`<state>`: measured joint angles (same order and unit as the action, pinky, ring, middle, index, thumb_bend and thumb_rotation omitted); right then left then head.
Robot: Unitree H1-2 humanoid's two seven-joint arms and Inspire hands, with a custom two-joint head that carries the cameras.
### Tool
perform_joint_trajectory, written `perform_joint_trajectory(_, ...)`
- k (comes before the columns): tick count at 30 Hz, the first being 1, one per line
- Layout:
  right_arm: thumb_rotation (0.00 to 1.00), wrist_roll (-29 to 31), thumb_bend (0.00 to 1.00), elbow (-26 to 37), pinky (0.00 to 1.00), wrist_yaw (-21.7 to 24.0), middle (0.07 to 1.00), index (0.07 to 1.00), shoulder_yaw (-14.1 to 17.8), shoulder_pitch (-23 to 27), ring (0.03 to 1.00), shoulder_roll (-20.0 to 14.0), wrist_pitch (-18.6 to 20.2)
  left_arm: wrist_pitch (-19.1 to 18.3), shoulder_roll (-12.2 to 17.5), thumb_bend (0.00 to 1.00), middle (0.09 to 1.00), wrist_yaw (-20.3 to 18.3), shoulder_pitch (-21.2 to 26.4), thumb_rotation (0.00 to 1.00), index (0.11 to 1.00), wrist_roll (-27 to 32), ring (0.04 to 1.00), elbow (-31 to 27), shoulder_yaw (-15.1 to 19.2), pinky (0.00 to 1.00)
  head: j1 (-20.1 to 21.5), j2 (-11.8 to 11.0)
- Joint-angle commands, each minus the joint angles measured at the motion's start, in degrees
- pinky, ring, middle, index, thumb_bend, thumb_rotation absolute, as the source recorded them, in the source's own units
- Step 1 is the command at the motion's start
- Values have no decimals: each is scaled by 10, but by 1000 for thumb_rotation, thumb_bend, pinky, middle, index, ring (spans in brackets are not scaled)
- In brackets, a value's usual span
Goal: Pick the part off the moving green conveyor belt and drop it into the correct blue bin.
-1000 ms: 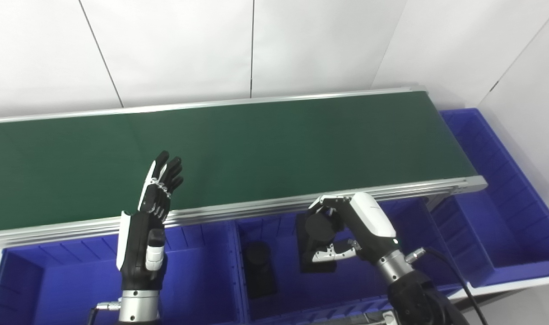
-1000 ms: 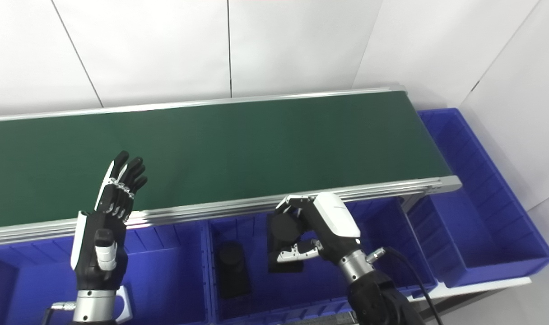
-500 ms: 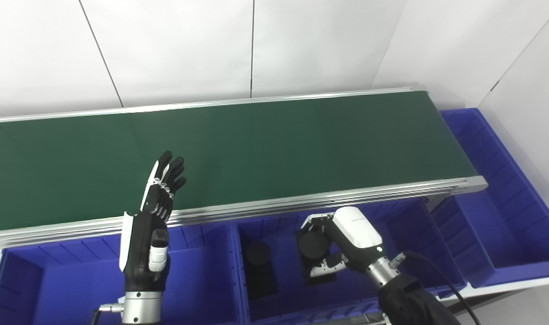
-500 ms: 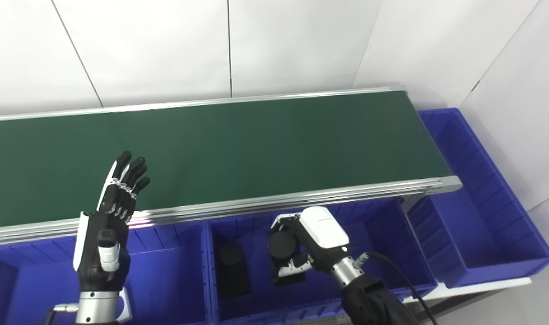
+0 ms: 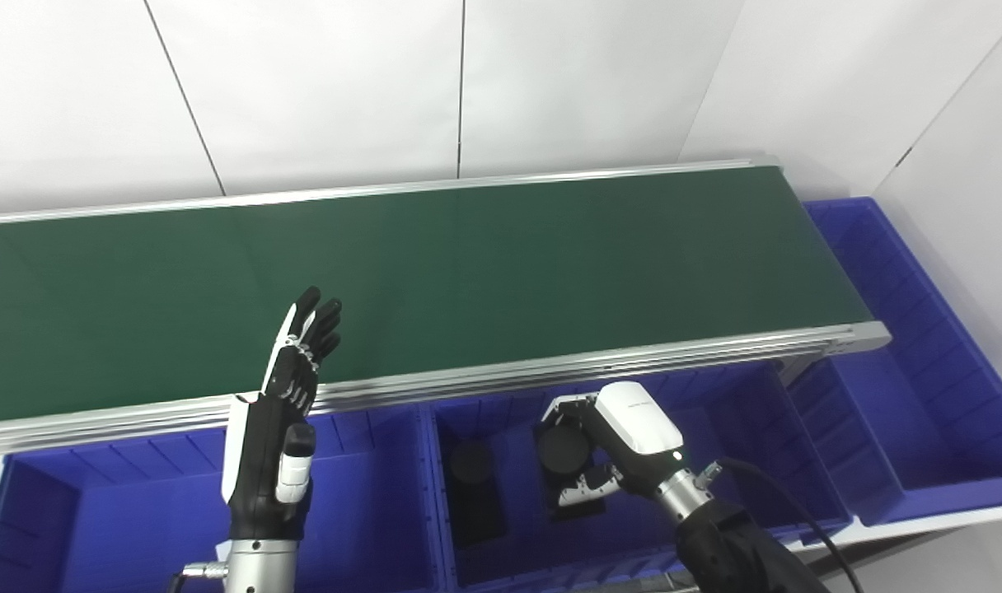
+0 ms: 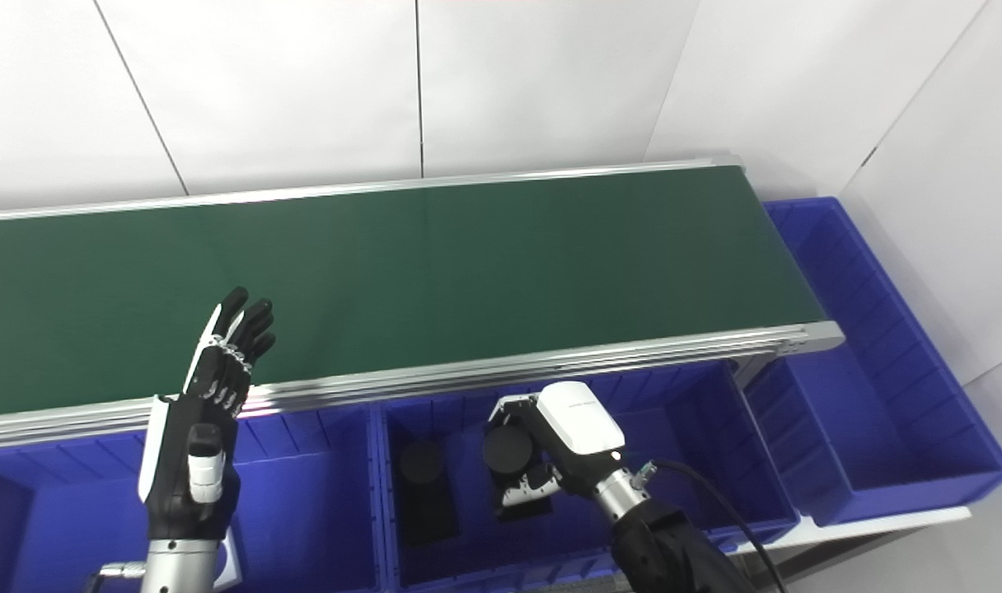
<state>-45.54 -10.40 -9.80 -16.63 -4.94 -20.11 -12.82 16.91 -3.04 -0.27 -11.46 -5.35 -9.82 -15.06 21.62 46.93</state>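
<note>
Right robot hand (image 5: 608,449) grips part (image 5: 562,449), apparently inside bin (image 5: 740,412).

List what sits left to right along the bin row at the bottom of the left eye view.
left hand → black part already lying in the middle bin → black part held by the right hand → right hand → rightmost blue bin.

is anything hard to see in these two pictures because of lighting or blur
Left eye view: sharp and evenly lit, but the black part in the right robot hand blends with the dark part beside it in the middle bin. Right eye view: same; a mild sheen along the belt, no blur.
</note>
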Motion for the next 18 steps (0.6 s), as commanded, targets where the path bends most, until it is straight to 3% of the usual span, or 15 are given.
perform_joint_trajectory(1, 0, -7, 523, 11, 283, -22, 422, 520, -4, 12, 337, -3, -22, 16, -5, 815, 903, -6, 2, 1000, 943, 1, 907, -20, -2, 885, 0, 0)
perform_joint_trajectory(6, 6, -6, 522, 23, 282, 10, 428, 533, -10, 15, 356, -3, 6, 9, -6, 811, 908, -7, 2, 1000, 946, 3, 910, -24, -2, 888, -1, 1)
perform_joint_trajectory(8, 178, -12, 704, 41, 312, 60, 507, 601, -16, 16, 401, -6, 42, 13, -6, 815, 906, -7, 2, 1000, 947, 1, 908, -20, -1, 882, -2, 0)
perform_joint_trajectory(11, 409, -1, 933, 54, 434, 115, 676, 725, -20, 16, 575, -12, 69, 20, -4, 813, 907, -8, 3, 1000, 949, 2, 907, -14, 0, 874, -2, 0)
perform_joint_trajectory(13, 520, 6, 990, 59, 528, 140, 769, 798, -19, 15, 690, -13, 79, 21, -4, 803, 907, -8, 4, 1000, 944, 3, 905, -15, 1, 874, -1, 0)
perform_joint_trajectory(18, 607, 12, 1000, 75, 588, 167, 839, 846, -15, 9, 764, -13, 95, 16, -4, 806, 905, -9, 6, 1000, 941, 1, 903, -21, 2, 875, 0, -1)
